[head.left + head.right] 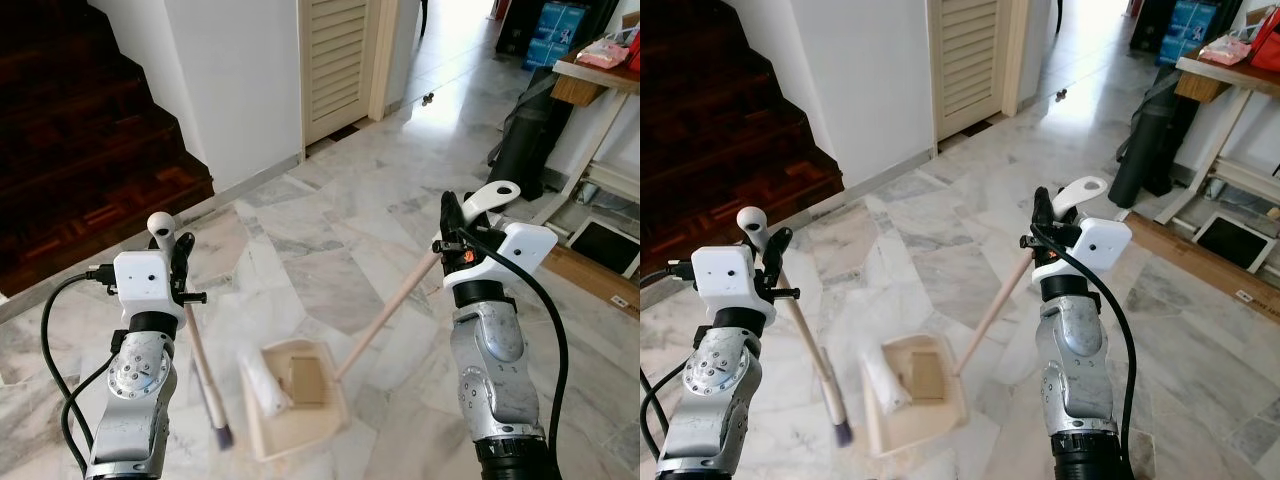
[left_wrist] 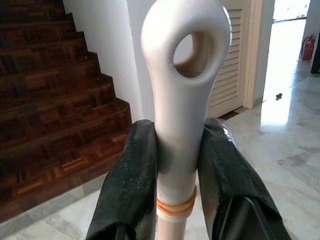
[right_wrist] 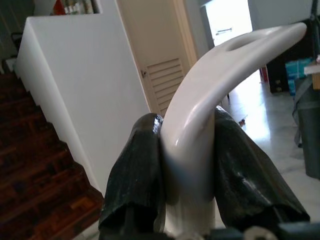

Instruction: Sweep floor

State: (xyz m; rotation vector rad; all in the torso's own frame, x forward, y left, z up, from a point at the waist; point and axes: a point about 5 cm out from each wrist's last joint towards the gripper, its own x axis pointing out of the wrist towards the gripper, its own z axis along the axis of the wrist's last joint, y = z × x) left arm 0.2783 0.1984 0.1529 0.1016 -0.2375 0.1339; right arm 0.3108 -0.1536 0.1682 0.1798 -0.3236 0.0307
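Observation:
My left gripper (image 1: 172,246) is shut on the top of a broom (image 1: 200,362), just under its white end cap (image 2: 185,45) with a hanging hole. The wooden stick slants down to a dark brush head (image 1: 222,435) on the marble floor. My right gripper (image 1: 454,216) is shut on the white curved grip (image 3: 220,65) of a long-handled dustpan. Its wooden pole (image 1: 385,320) runs down to the cream pan (image 1: 330,420), which rests on the floor between my arms. A brown cardboard piece (image 1: 305,380) and a white crumpled scrap (image 1: 262,385) lie in the pan.
Dark wooden stairs (image 1: 80,130) rise at the left, beside a white wall (image 1: 240,80) and a louvred door (image 1: 335,60). At the right stand a black bag (image 1: 530,130), a table (image 1: 600,78) and a flat panel (image 1: 605,245) on the floor. Marble floor (image 1: 330,250) stretches ahead.

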